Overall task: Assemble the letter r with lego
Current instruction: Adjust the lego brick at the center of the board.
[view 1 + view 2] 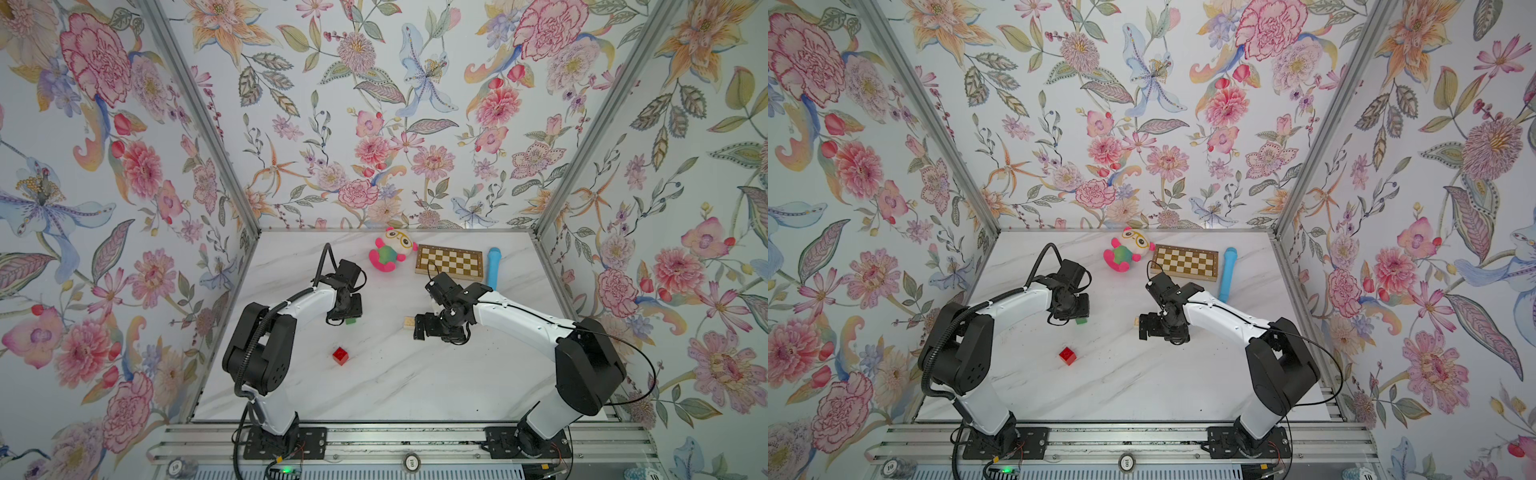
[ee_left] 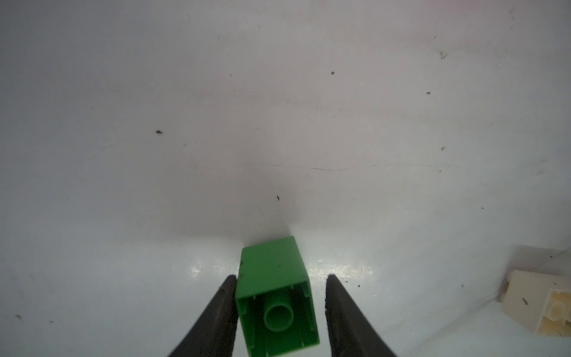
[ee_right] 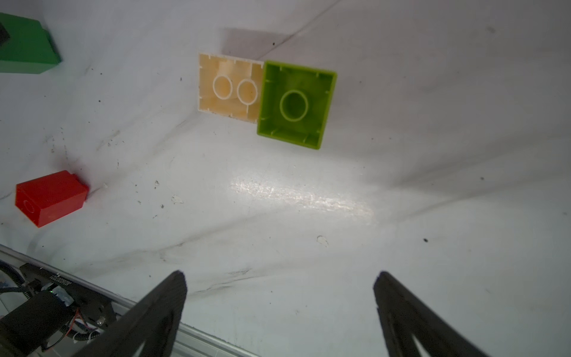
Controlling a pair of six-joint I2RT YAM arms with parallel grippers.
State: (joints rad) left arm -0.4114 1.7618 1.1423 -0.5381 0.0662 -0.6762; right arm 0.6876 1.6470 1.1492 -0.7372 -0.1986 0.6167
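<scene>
The dark green brick (image 2: 275,290) stands upside down on the white table, hollow underside toward the left wrist camera. My left gripper (image 2: 280,278) straddles it: one finger (image 2: 225,296) touches its side, the other stands a small gap away. In both top views only a corner of this brick (image 1: 351,320) (image 1: 1081,320) shows under the left gripper (image 1: 347,311). The red brick (image 1: 340,355) (image 3: 49,197) lies alone nearer the front. The cream-white brick (image 3: 228,86) (image 1: 409,323) and lime brick (image 3: 295,103) are stacked, the lime one on one end of the cream-white one. My right gripper (image 3: 281,275) (image 1: 419,328) hovers near them, wide open and empty.
At the back of the table sit a pink plush toy (image 1: 390,249), a brown-and-cream chessboard (image 1: 450,261) and a blue cylinder (image 1: 493,268). Floral walls close in three sides. A metal rail (image 1: 407,440) carrying both arm bases runs along the front.
</scene>
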